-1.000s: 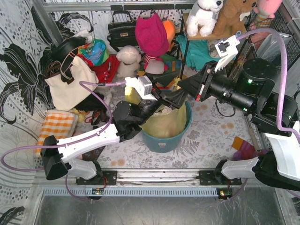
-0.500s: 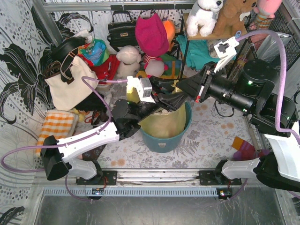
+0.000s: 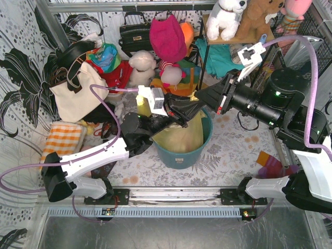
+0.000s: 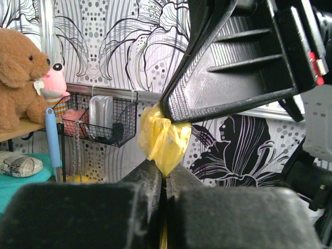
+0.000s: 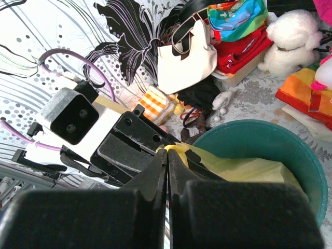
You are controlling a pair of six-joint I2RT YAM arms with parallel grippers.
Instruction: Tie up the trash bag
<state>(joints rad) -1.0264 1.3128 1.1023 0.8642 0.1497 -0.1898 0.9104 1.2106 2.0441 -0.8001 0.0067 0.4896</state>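
Observation:
The trash bag (image 3: 182,136), thin yellow-green plastic, sits in the teal bin (image 3: 181,155) at mid-table. Its top is drawn up into a bunch (image 4: 162,137) above the bin. My left gripper (image 4: 164,174) is shut on that bunch, with yellow plastic pinched between its pads. My right gripper (image 5: 167,153) is shut on the same gathered plastic (image 5: 179,150) from the opposite side, tip to tip with the left gripper (image 5: 129,148). From above, the left gripper (image 3: 182,110) and the right gripper (image 3: 199,97) meet over the bin's far rim.
A cream tote bag (image 3: 78,96) and an orange checked cloth (image 3: 62,140) lie at the left. Plush toys (image 3: 142,65), a black handbag (image 3: 136,33) and a pink hat (image 3: 167,36) crowd the back. A shelf with stuffed animals (image 3: 228,18) stands back right.
My left gripper has gone from open to shut on the bag's gathered top and shifted slightly toward the front. The right gripper has stayed shut and nearly still.

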